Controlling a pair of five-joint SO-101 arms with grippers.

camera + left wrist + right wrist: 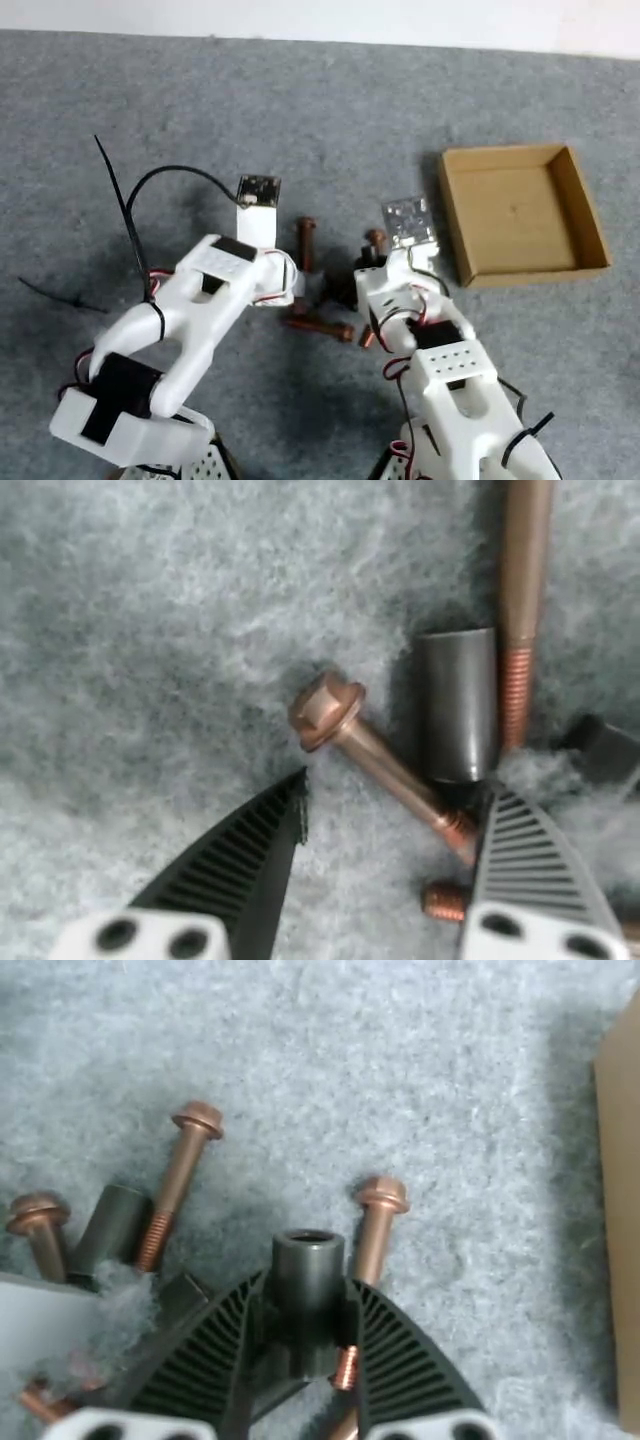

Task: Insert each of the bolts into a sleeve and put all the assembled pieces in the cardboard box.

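Note:
My right gripper (305, 1290) is shut on a dark sleeve (308, 1270), held just above the grey felt. A copper bolt (376, 1222) lies right beside that sleeve, its threaded end against one finger. My left gripper (398, 790) is open, its fingers (250, 870) either side of a hex-head bolt (340, 720) lying aslant. Next to it lies a second dark sleeve (456, 705), with a longer bolt (522, 590) along its far side. In the high view both grippers (290, 290) (345, 285) meet at the bolt cluster, and the cardboard box (572, 190) sits to the right.
More bolts lie loose on the felt: one (305, 240) ahead of the left gripper, one (322, 325) between the arms. A black cable tie (60, 297) lies at the left. The box edge (622, 1210) is close to my right gripper.

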